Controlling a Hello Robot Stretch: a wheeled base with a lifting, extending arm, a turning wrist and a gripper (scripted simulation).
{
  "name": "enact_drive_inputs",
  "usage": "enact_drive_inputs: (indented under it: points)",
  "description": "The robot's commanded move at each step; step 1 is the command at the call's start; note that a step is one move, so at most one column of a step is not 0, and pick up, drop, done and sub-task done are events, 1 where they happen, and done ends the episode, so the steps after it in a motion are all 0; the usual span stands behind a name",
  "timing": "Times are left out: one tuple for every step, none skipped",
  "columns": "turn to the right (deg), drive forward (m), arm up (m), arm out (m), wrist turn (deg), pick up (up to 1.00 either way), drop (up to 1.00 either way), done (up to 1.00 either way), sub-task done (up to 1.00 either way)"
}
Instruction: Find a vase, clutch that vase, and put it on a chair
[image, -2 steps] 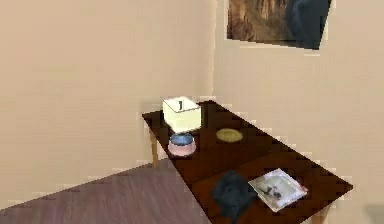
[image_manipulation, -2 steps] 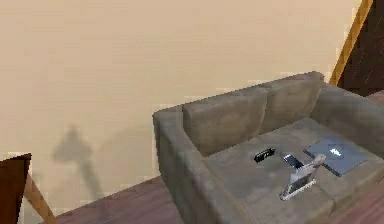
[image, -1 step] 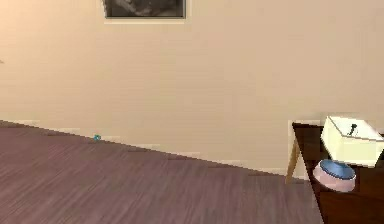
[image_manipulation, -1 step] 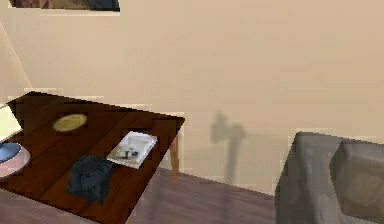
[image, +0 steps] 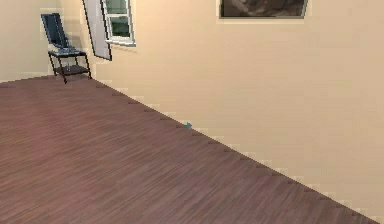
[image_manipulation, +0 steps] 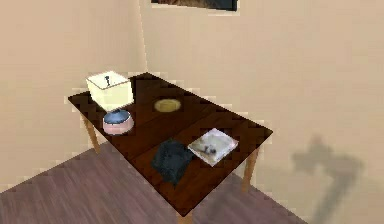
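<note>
On a dark wooden table (image_manipulation: 225, 120) in the arm side view, a round pink and blue pot-like thing (image_manipulation: 117, 123) sits near the left end. A cream box-shaped lampshade (image_manipulation: 108, 90) stands right above it; I cannot tell whether the two are one lamp. In the forward view's far left corner stands a dark-framed table (image: 66, 50) with a blue screen-like thing on it.
The table also carries a yellow plate (image_manipulation: 167, 105), a dark bundle (image_manipulation: 172, 160) and a white tray (image_manipulation: 213, 146) with small dark things. The forward view has open wood floor (image: 110, 160), a beige wall, a window (image: 118, 20), a leaning panel (image: 93, 28) and a framed picture (image: 263, 8).
</note>
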Motion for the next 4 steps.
enact_drive_inputs:
  points:
    - [0.0, 0.00, 0.50, 0.00, 0.0, 0.00, 0.00, 0.00, 0.00]
    - [0.0, 0.00, 0.32, 0.00, 0.0, 0.00, 0.00, 0.00, 0.00]
    - [0.0, 0.00, 0.00, 0.24, 0.0, 0.00, 0.00, 0.00, 0.00]
    - [0.0, 0.00, 0.00, 0.00, 45.0, 0.00, 0.00, 0.00, 0.00]
